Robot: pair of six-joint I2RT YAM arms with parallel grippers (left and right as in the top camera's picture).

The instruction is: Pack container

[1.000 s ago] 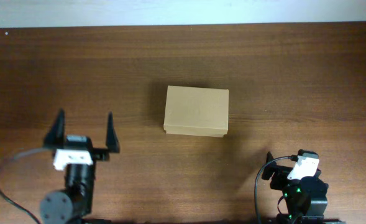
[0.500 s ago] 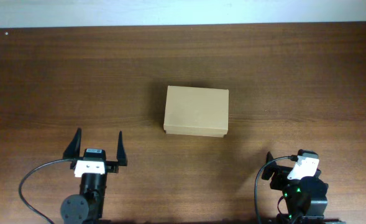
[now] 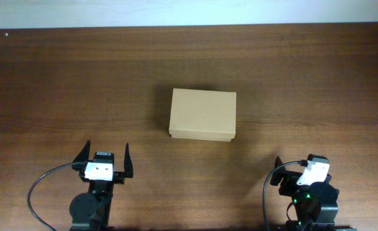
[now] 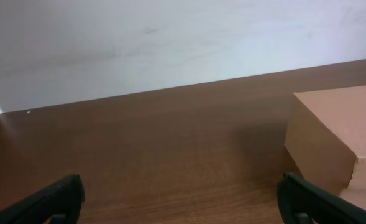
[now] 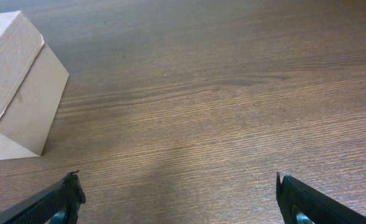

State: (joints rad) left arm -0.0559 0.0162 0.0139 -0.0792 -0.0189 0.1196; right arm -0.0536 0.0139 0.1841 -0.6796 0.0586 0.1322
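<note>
Two grippers sit low at the near side of the tabletop (image 3: 304,77), both empty, w/ the container (image 3: 203,114) out ahead btwn them. The left gripper (image 3: 107,147) has its fingers spread wide & pointing fwd, nothing btwn them. The container lies ahead of it and off to its right, well apart, no contact. On the left wrist cam only the two black fingertips (image 4: 61,196) show, at the bottom corners, w/ bare wood in the gap. There the container (image 4: 338,134) sits ahead past the right-hand tip, one side wall and part of the top in view. The right gripper (image 3: 296,168) is likewise spread: on the right wrist cam its tips sit at the bottom corners w/ only wood grain btwn them. The container (image 5: 18,81) is ahead and to its left, well apart, w/ the lid seam running along the top of the nearer wall. From overhead the container is plain tan cardboard, flat on the tabletop, long side running left-right, lid down. The lid's front lip shows on the side facing the grippers. A white wall (image 3: 176,13) stands beyond the tabletop's far edge. A black cable (image 3: 38,187) loops out left of the left arm. A green light (image 3: 307,196) glows on the right arm, behind its gripper.
</note>
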